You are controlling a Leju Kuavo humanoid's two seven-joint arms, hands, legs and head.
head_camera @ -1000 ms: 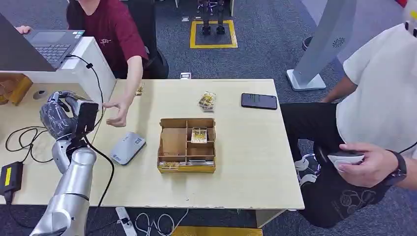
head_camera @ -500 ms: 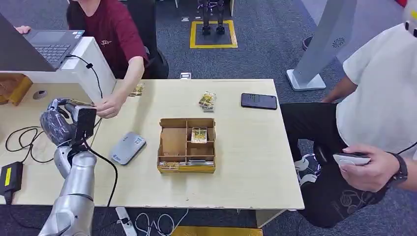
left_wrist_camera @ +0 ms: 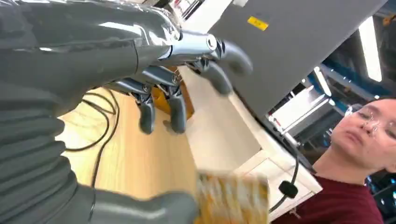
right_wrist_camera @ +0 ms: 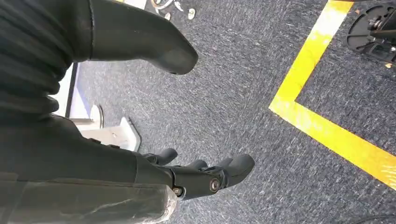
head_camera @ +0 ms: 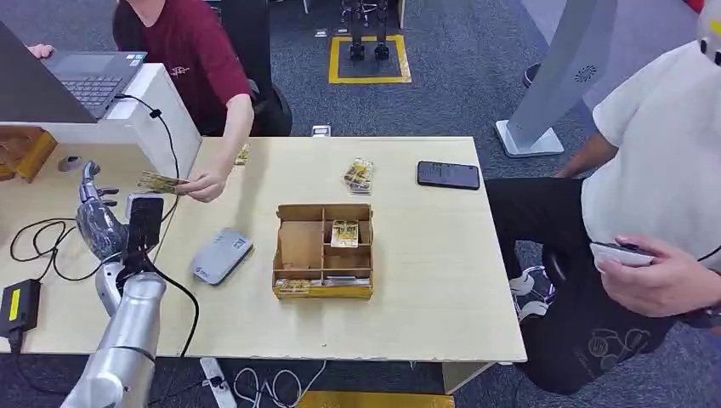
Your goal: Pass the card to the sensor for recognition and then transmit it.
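While the left hand (head_camera: pixel 95 217) is standing open and empty, a person's hand (head_camera: pixel 204 184) is holding the card (head_camera: pixel 158 181) beside it; thin, light and slippery, it is asking for an edge pinch.

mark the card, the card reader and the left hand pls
card (head_camera: pixel 158 181): head view, middle of its face, in a person's fingers.
card reader (head_camera: pixel 220 255): head view, centre of its grey top.
left hand (head_camera: pixel 100 223): head view, its back.

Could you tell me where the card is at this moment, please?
In the head view the card is at the table's far left, held by the hand of the person in the dark red shirt, just beyond the robot's open left hand.
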